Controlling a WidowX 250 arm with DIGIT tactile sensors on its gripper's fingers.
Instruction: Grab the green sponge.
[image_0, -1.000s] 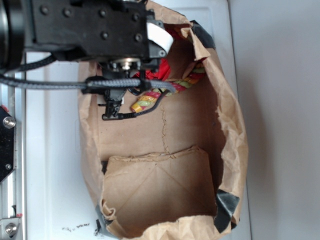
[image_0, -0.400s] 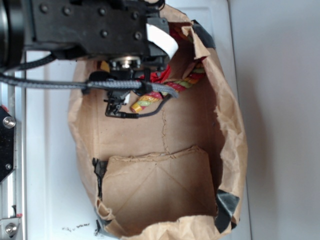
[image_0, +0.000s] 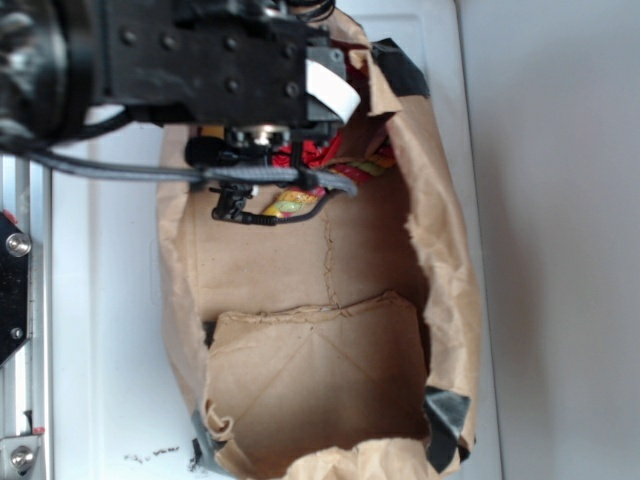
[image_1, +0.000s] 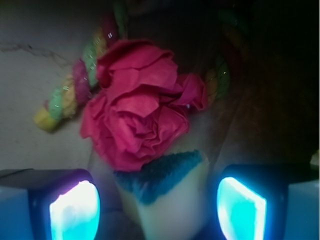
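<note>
The gripper (image_1: 157, 210) is spread wide with the green sponge (image_1: 165, 197) between its fingers (image_1: 75, 212), touching the red paper flower (image_1: 140, 112).

Black screwed arm housing (image_0: 200, 65), white label (image_0: 330, 85); braided grey cable (image_0: 150, 172) — glowing pads (image_1: 75, 212)

The setting looks like a robot test bench in a lab rather than a home. A flat white tabletop (image_0: 100, 330) carries a crumpled brown paper bag (image_0: 320, 370) patched with dark tape at its corners, and a bare metal rail with bolts (image_0: 15, 300) runs along one edge. A black robot arm with braided cable (image_0: 200, 70) hangs over it, against a plain grey wall (image_0: 560, 240).
</note>
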